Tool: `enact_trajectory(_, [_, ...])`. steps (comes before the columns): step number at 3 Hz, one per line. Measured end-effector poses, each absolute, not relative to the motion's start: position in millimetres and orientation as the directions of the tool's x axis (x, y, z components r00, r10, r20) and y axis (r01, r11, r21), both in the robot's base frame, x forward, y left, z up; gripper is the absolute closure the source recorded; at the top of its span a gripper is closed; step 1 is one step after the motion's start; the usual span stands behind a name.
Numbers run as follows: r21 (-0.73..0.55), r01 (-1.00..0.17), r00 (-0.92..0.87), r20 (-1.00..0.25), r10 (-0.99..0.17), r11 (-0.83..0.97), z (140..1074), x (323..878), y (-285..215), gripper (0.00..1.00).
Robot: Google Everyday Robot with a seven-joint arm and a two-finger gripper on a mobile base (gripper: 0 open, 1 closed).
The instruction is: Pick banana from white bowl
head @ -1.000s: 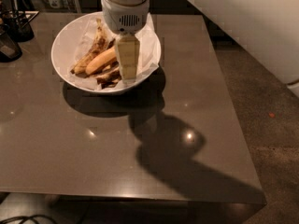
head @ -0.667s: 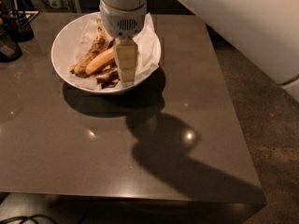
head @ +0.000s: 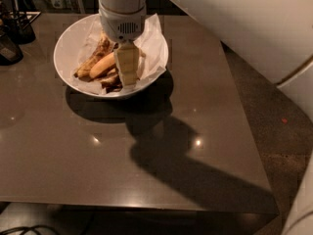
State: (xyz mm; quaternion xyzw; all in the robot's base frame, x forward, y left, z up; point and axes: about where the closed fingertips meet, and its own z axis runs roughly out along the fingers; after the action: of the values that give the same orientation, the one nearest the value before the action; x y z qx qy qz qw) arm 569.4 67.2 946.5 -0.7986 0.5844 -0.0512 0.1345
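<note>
The bowl (head: 63, 68) sits near the table's (head: 146, 175) far edge, toward the far-left corner, lined with paper (head: 154, 37). The banana (head: 101, 65) lies in it, left of centre, among brown peels (head: 110, 81). The gripper (head: 128, 78) hangs straight down into the bowl, its tip just right of the banana and low among the peels; it is holding nothing, but whether it is open or closed cannot be told.

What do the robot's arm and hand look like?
The arm is fat, round and smooth white. The gripper, over the white bowl beside the banana, has a white wrist with a small dark slotted grille and a flat, cream-coloured tip. No cables show.
</note>
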Motion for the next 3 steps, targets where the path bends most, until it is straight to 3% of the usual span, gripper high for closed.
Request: enact_trajectory(3, [-0.239,-0.924,0.328,-0.100,-0.939,-0.297,935.0,577.6,75.8,0.27])
